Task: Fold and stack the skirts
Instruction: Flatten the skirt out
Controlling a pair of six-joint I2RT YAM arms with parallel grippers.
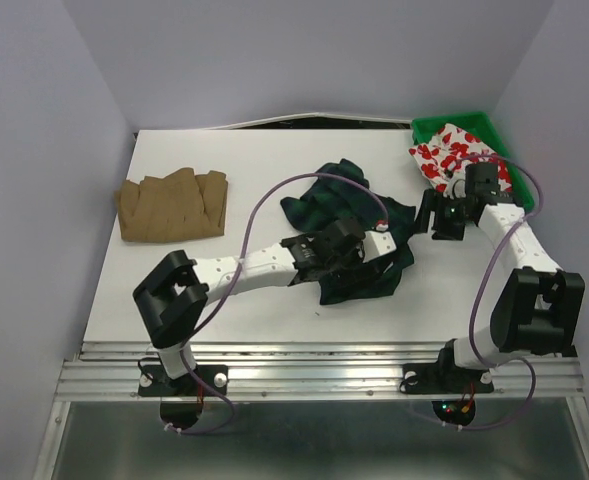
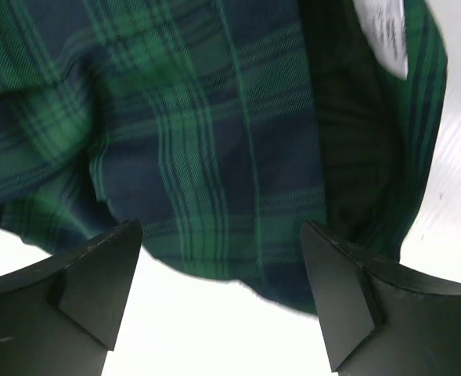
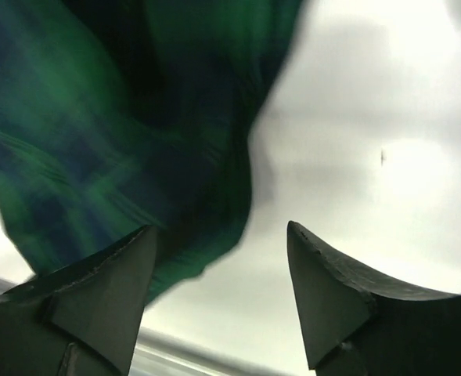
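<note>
**A:** State of the fingers?

**B:** Left gripper (image 2: 221, 229): fingers spread, hanging close over the plaid skirt (image 1: 349, 225), nothing pinched. Right gripper (image 3: 220, 229): fingers apart, nothing between them. The skirt's edge is beside it, but blurred.

**A:** Location of the skirts?

**B:** The plaid skirt lies crumpled mid-table, not folded. The tan skirt (image 1: 171, 207) lies flat at the far left, well apart. The floral skirt (image 1: 452, 150) sits in the green bin (image 1: 429, 127) at the far right corner.

**A:** Likely faults?

**B:** My judgement only. A pinch into the heap may take one layer or several, so the fold would drag crooked. If the two grippers take unequal grips, the pleats would skew. The left arm's purple cable (image 1: 274, 195) arches over the cloth and could snag it. The right arm stands near the bin, so a wide swing could catch the bin's rim.

**A:** Surface and room?

**B:** The table (image 1: 274, 160) is white and smooth, so the cloth will probably slide on it. Plain pale walls (image 1: 274, 60) stand on three sides. A metal rail (image 1: 314, 365) at the near edge carries both bases.
</note>
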